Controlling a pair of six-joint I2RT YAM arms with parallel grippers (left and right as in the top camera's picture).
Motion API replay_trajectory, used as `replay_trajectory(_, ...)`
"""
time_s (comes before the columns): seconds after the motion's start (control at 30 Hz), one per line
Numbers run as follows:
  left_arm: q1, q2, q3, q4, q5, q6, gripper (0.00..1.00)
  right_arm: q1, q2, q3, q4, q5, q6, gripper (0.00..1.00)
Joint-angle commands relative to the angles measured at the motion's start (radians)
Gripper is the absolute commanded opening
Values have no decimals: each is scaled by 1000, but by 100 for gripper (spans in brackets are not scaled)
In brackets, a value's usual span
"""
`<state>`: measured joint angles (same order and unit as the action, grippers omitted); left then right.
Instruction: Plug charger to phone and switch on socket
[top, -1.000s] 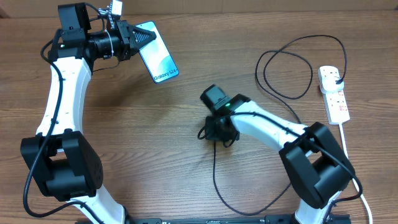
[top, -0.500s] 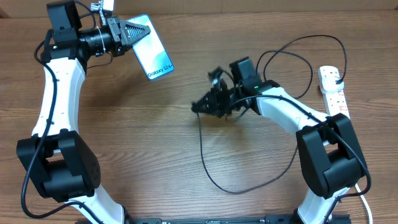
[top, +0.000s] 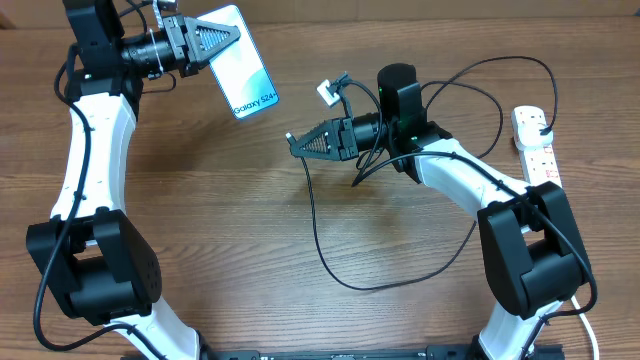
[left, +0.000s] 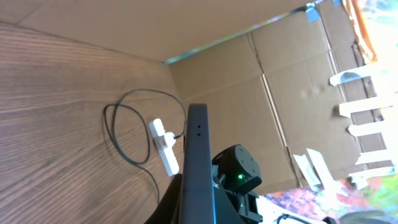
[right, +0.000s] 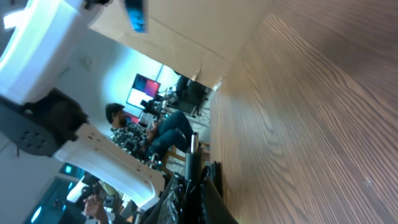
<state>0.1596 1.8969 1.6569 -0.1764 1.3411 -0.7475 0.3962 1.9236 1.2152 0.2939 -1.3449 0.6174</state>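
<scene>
Fingers of our left gripper (top: 225, 35) are clamped on the phone (top: 245, 72), held up at far left. Our right gripper (top: 300, 146) pinches the charger (top: 310, 205) at centre, its cable trailing to the socket (top: 537, 150) at right.

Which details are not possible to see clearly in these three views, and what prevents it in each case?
Overhead: the switches on the socket are too small to read as on or off.
Overhead: the port of the phone is too small to find.
Left wrist: the phone shows only its edge; the screen faces away.
Right wrist: the body of the charger is dark and hard to tell from the black fingers.
</scene>
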Motion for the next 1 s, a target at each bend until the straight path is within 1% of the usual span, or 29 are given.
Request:
replay_trajectory(0.0, 3, -3, 7, 60, 47, -108, 5, 1, 1, 18, 84, -26, 129, 4)
replay_trajectory(0.23, 3, -3, 7, 196, 34, -253, 5, 1, 1, 18, 245, 22, 327, 4)
replay_trajectory(0.4, 3, -3, 7, 354, 12, -389, 5, 1, 1, 18, 359, 64, 475, 4)
replay_trajectory(0.5, 3, -3, 7, 433, 10, -449, 5, 1, 1, 18, 443, 83, 548, 4)
replay_trajectory(0.7, 1, -3, 7, 454, 9, -473, 4, 1, 1, 18, 563, 117, 637, 4)
replay_trajectory(0.83, -18, -3, 7, 455, -11, -495, 5, 2, 1, 18, 637, 129, 652, 4)
replay_trajectory(0.97, -42, -3, 7, 455, -35, -495, 4, 2, 1, 18, 669, 141, 679, 4)
